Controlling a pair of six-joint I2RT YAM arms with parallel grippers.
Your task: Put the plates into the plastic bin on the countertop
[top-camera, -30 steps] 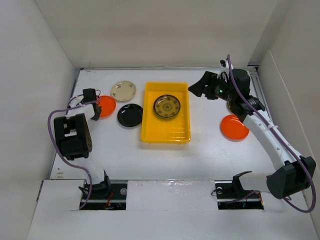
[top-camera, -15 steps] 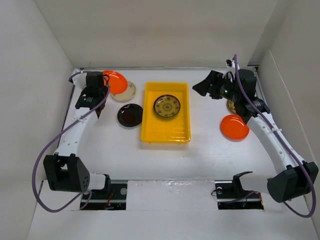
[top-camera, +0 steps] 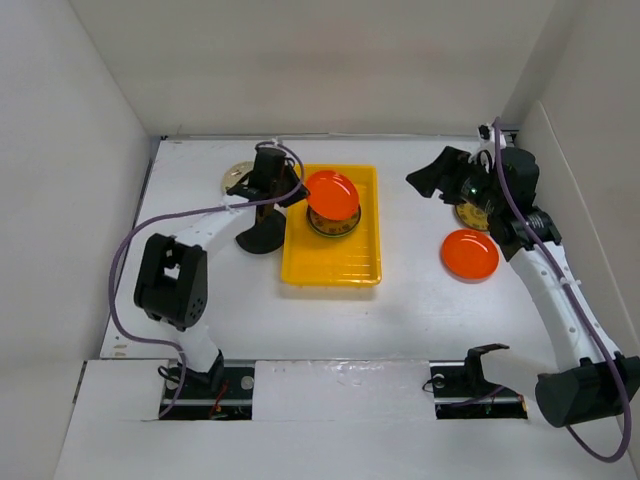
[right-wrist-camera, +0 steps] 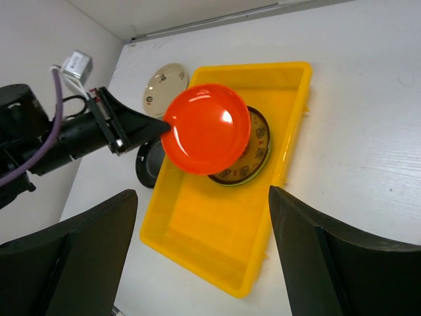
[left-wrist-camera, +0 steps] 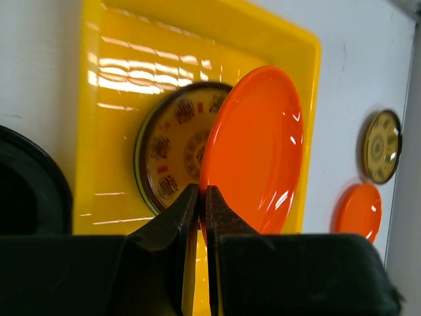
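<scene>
L gripper point(left-wrist-camera: 202, 191) pinches 1 of 2 orange plates point(top-camera: 332, 192) — over bin point(top-camera: 330, 279); R gripper point(top-camera: 430, 172) spread.

Orange plate point(left-wrist-camera: 256, 145): glossy, smooth, bright highlights. Plastic bin point(left-wrist-camera: 112, 79): shiny yellow plastic, reflective floor. Countertop point(top-camera: 420, 300): matt white. Left gripper point(left-wrist-camera: 202, 192): matt black, probably plastic; close view unclear.

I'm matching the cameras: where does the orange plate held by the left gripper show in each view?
Top external: orange plate upper centre, over the yellow bin.
Left wrist: the plate right of centre, seen at an angle.
Right wrist: the plate just left of centre.
Shared landmark: the gold-patterned plate in the bin, beneath it.
</scene>
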